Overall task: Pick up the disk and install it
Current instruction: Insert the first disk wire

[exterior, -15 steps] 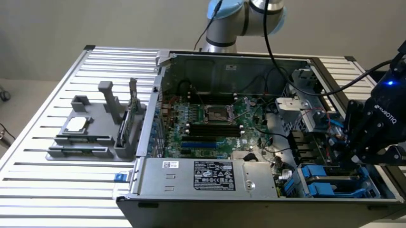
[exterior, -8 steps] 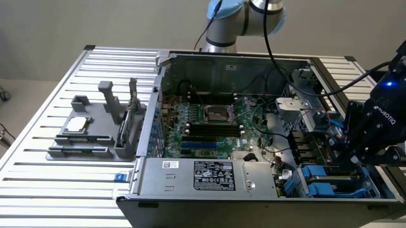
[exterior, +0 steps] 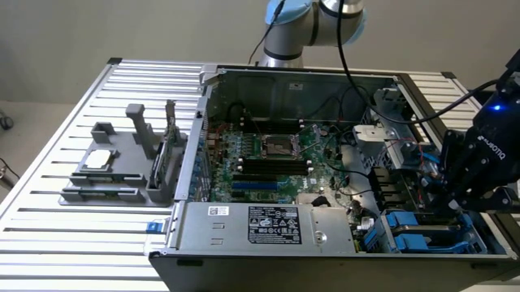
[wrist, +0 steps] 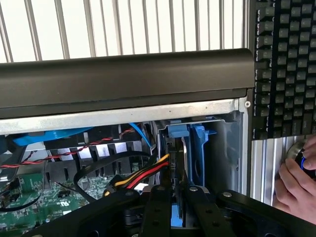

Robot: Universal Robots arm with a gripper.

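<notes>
The disk (wrist: 195,148) stands on edge in the drive bay at the corner of the open computer case (wrist: 123,79), its bright blue carrier framing a thin grey metal edge. My gripper (wrist: 177,191) reaches down onto it, and the two black fingers (wrist: 158,207) are nearly closed, but opening. In the exterior view my gripper (exterior: 449,204) hangs low over the drive bay on that view's right, inside the case (exterior: 325,255), and leaves most of the disk's carrier in view.
Red, yellow and black cables (wrist: 143,175) run beside the bay, next to the green motherboard (wrist: 29,207). More blue carriers (exterior: 406,226) lie in the bay. A keyboard (wrist: 284,64) and a person's hand (wrist: 296,185) are just outside the case. A grey fixture (exterior: 122,170) stands on the slatted table.
</notes>
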